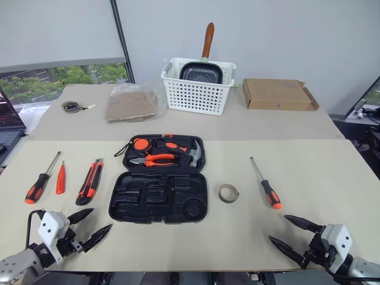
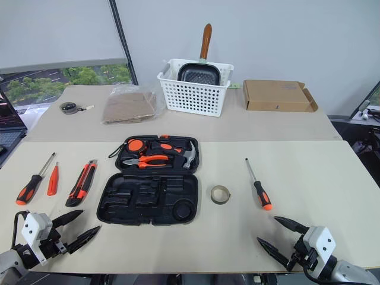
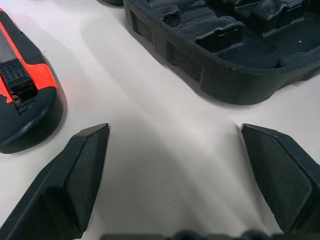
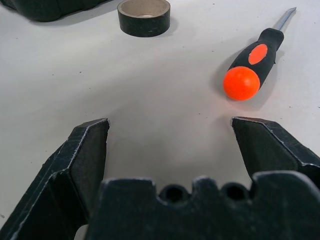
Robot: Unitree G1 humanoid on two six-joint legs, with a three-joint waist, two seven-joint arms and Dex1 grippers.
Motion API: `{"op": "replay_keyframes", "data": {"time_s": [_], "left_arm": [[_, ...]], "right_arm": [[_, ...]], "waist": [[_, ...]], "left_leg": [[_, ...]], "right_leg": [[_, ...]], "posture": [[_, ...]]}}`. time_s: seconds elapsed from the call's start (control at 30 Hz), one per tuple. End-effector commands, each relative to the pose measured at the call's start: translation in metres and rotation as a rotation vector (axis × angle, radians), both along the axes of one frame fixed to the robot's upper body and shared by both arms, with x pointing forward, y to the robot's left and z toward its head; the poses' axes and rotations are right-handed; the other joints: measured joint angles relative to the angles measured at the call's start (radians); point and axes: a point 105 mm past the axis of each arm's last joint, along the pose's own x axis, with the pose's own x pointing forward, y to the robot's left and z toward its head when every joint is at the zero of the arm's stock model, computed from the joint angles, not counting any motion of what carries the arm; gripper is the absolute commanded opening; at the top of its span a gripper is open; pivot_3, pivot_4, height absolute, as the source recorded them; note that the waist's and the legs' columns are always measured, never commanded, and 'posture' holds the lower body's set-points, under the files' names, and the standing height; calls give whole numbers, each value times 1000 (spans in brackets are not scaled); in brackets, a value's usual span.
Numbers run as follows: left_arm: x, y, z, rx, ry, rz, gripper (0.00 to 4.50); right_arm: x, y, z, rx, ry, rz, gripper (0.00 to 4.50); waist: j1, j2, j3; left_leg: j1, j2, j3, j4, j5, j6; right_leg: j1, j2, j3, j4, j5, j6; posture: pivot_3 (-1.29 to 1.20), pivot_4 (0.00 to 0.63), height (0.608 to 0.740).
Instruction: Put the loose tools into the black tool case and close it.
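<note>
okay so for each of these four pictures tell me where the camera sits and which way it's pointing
Left eye view: on the head, looking forward and down at the table with the open black tool case; both open grippers show.
Right eye view: beside it, same scene.
Left wrist view: along the left gripper toward the case corner and utility knife.
Right wrist view: along the right gripper toward a screwdriver and tape roll.
Shared: the case shows in all four.

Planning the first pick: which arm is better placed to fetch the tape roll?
The right. The tape roll lies on the table just right of the open tool case, nearer the right pincer, which is open and empty. The left pincer sits across the case, nearer the utility knife.
</note>
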Motion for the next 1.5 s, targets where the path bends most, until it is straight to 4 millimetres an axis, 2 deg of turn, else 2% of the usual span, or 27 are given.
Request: {"op": "replay_keyframes", "data": {"time_s": [0.03,0.27,0.47,0.57,0.63,0.73,0.8,0.83,0.93,1.03,1.1,1.23,1.33,1.5], "left_arm": [[-2,7,0,-2,15,12,4500],[0,16,8,-57,-32,39,4500],[-1,25,34,-137,-112,79,4500],[7,46,57,-224,-185,189,4500],[17,65,71,-240,-258,294,4500],[29,87,92,-270,-351,413,4500],[37,103,97,-235,-363,509,4500],[41,110,95,-219,-338,552,4500],[47,125,71,-48,-162,648,4500],[47,137,68,-10,-137,699,4500],[46,146,66,-12,-128,743,4500],[46,154,55,9,-79,783,4500],[48,160,51,17,-65,821,4500],[55,157,36,45,3,792,4500]], "right_arm": [[4,-2,9,-10,-58,5,4467],[2,-6,12,6,-65,-8,4467],[-3,1,43,62,-84,122,4467],[4,18,66,93,-99,204,4467],[9,35,78,113,-115,275,4467],[21,72,101,152,-153,400,4467],[30,91,114,152,-196,456,4467],[34,98,118,146,-216,473,4467],[47,116,130,125,-266,506,4467],[53,132,142,143,-296,554,4467],[53,140,147,157,-300,581,4467],[55,149,152,176,-323,620,4467],[57,150,156,202,-331,627,4467],[56,153,164,265,-335,656,4467]], "waist": [[0,0,0],[-1,0,0],[-2,-3,2],[-1,-5,2],[1,-6,3],[1,-9,3],[-1,-9,3],[-1,-10,4],[-1,-13,3],[-1,-14,2],[1,-18,0],[2,-22,-3],[-1,-23,-3],[-2,-23,-3]], "left_leg": [[0,0,0,0,0,0],[0,0,0,0,0,0],[0,1,0,0,0,0],[0,1,0,0,0,0],[0,2,-1,0,0,0],[0,3,-2,0,0,-1],[1,3,-2,0,1,-2],[1,3,-2,0,1,-2],[1,3,-1,0,2,-3],[-1,0,1,0,0,-2],[-1,-1,1,1,-5,-2],[-1,-1,0,1,-5,-7],[-3,-1,0,1,-4,-6],[-3,-1,1,1,-5,-7]], "right_leg": [[0,0,0,0,0,0],[0,0,0,0,0,0],[0,0,0,0,0,0],[0,-1,0,-1,0,0],[0,-1,0,0,0,0],[0,0,-2,0,0,0],[1,0,-2,0,0,0],[1,0,-2,0,0,0],[0,1,-3,0,0,0],[-1,1,-3,1,1,-1],[-2,1,-2,1,6,-7],[-1,1,-6,1,8,-14],[0,1,-7,1,8,-14],[0,1,-7,1,5,-9]], "posture": [[0,150,700],[0,150,700],[0,150,700],[0,150,700],[0,150,700],[0,150,700],[0,150,700],[0,150,700],[0,150,700],[0,150,700],[0,150,700],[0,150,700],[0,150,700],[0,150,700]]}}
